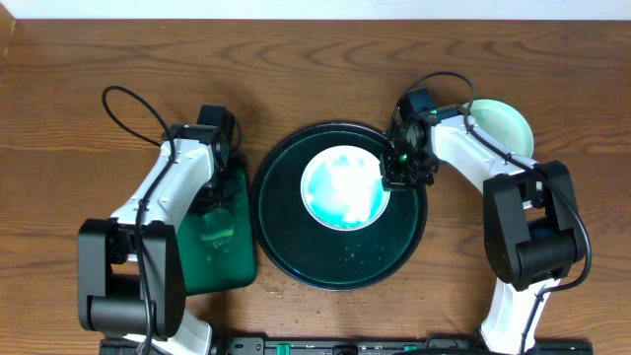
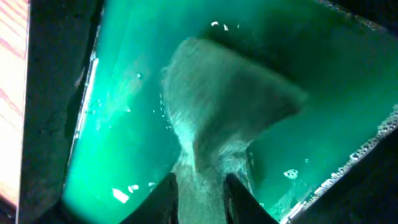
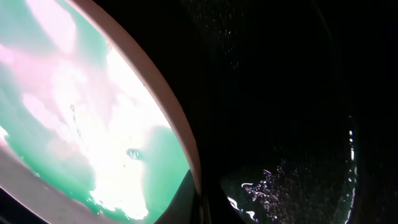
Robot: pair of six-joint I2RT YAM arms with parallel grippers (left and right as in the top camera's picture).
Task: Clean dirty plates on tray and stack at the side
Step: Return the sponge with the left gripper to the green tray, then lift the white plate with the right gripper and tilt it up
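The large round dark tray [image 1: 345, 264] lies at the table's middle. One white plate [image 1: 340, 189], smeared green, lies in it. My right gripper [image 1: 398, 170] is shut on that plate's right rim; in the right wrist view the rim [image 3: 180, 134] runs between my fingers [image 3: 200, 202] over the wet tray floor [image 3: 286, 186]. Another white plate [image 1: 505, 123] lies on the table at the far right, behind the right arm. A third plate is not in view. My left gripper [image 2: 200, 198] is partly open around a wet grey-green cloth [image 2: 230, 106].
The small rectangular green tray [image 1: 232, 268] lies left of the round tray, with the cloth [image 1: 215, 229] and my left gripper [image 1: 214, 202] in it; its wet green floor [image 2: 124, 118] fills the left wrist view. Bare wooden table lies all round.
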